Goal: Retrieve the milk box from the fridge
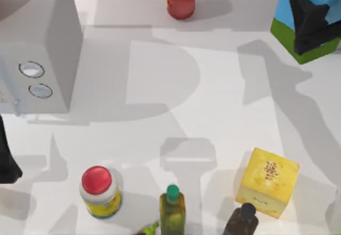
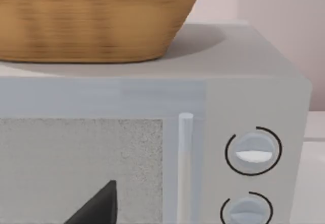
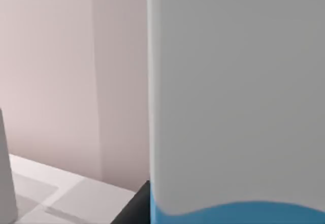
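Milk box (image 1: 306, 16) tilted at table's (image 1: 213, 96) far right corner, clamped in right gripper (image 1: 311, 22). Left gripper (image 1: 6, 155) at left edge beside white dial box (image 1: 40, 48); finger spread unclear.

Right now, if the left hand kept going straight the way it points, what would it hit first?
Most likely the white box with two round dials: the left wrist view faces its speckled front panel, with the left hand's fingertip dark against it. How far off it is, I cannot tell.
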Action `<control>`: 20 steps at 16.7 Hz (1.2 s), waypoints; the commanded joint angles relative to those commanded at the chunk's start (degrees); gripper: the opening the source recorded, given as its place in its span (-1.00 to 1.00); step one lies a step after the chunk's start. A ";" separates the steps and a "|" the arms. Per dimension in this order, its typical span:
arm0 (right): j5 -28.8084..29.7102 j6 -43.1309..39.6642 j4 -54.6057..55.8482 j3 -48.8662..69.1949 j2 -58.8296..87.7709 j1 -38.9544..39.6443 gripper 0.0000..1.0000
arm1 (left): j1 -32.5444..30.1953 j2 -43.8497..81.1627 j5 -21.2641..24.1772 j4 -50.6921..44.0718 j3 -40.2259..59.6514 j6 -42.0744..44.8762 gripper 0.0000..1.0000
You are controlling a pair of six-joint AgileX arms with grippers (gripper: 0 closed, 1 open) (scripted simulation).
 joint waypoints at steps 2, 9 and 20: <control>-1.39 -0.01 5.91 5.65 12.81 2.54 -1.00 | 0.00 0.00 0.00 0.00 0.00 0.00 1.00; -5.17 0.06 21.83 20.80 45.19 9.43 -1.00 | 0.00 0.00 0.00 0.00 0.00 0.00 1.00; -5.90 0.26 24.70 24.55 52.38 10.88 -1.00 | 0.00 0.00 0.00 0.00 0.00 0.00 1.00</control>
